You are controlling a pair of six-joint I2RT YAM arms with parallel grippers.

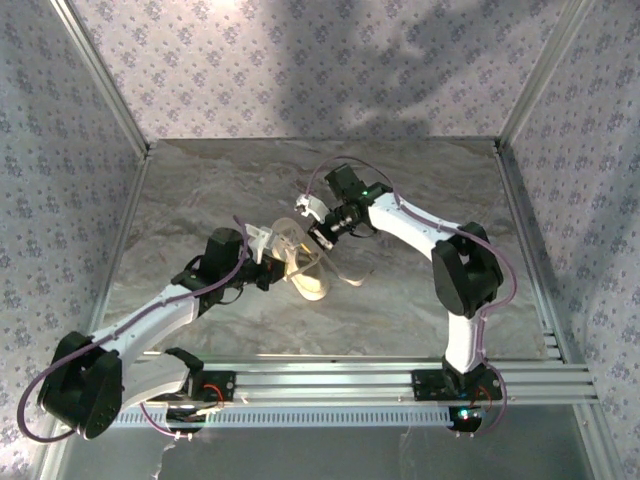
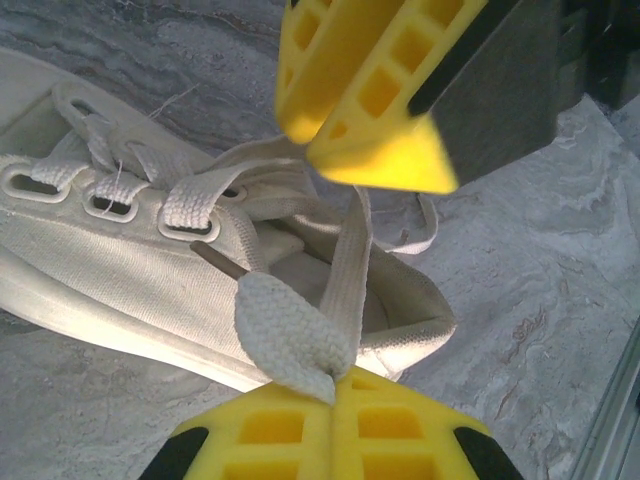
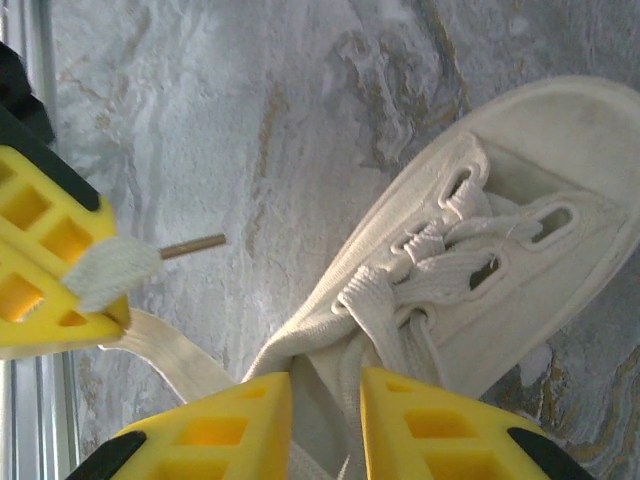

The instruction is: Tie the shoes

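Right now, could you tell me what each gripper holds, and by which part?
The left gripper pinches a lace near its tip. The right gripper straddles that lace farther along; a grip cannot be told.

One sneaker (image 1: 308,272) on one bench (image 1: 400,180); two arms, left arm (image 1: 150,320) and right arm (image 1: 420,225); two pincers, left pincer (image 2: 335,390) and right pincer (image 3: 325,390).
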